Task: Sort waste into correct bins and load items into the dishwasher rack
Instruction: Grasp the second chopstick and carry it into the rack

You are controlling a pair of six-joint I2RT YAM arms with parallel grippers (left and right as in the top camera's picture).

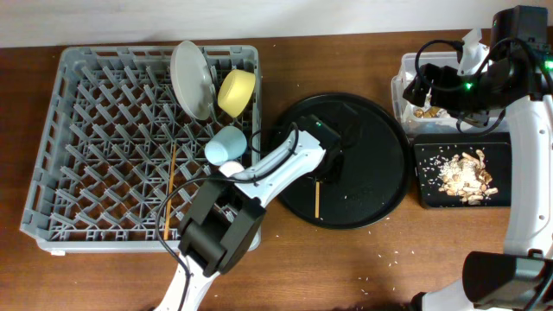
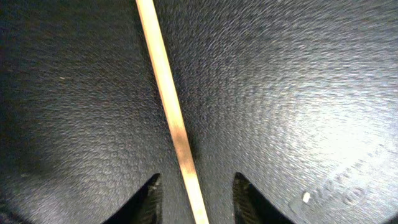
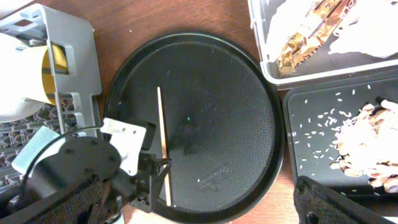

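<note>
One wooden chopstick (image 1: 317, 200) lies on the large round black tray (image 1: 380, 173). My left gripper (image 1: 333, 164) is low over it, closing, with the chopstick (image 2: 177, 134) running between its fingertips (image 2: 196, 186). A second chopstick (image 1: 170, 192) lies in the grey dishwasher rack (image 1: 86, 130), which also holds the white plate (image 1: 190, 78), yellow bowl (image 1: 236, 92) and light-blue cup (image 1: 225, 145). A pale pink cup (image 1: 232, 167) shows partly under the left arm. My right gripper (image 1: 432, 86) hovers over the clear tub (image 1: 399, 86), open and empty (image 3: 202, 214).
The clear tub (image 3: 264, 65) holds white napkins and the gold-brown wrapper (image 3: 305, 37). The shallow black rectangular tray (image 1: 428, 194) holds beige food scraps (image 1: 467, 173) and crumbs. A few crumbs lie on the wooden table near the front.
</note>
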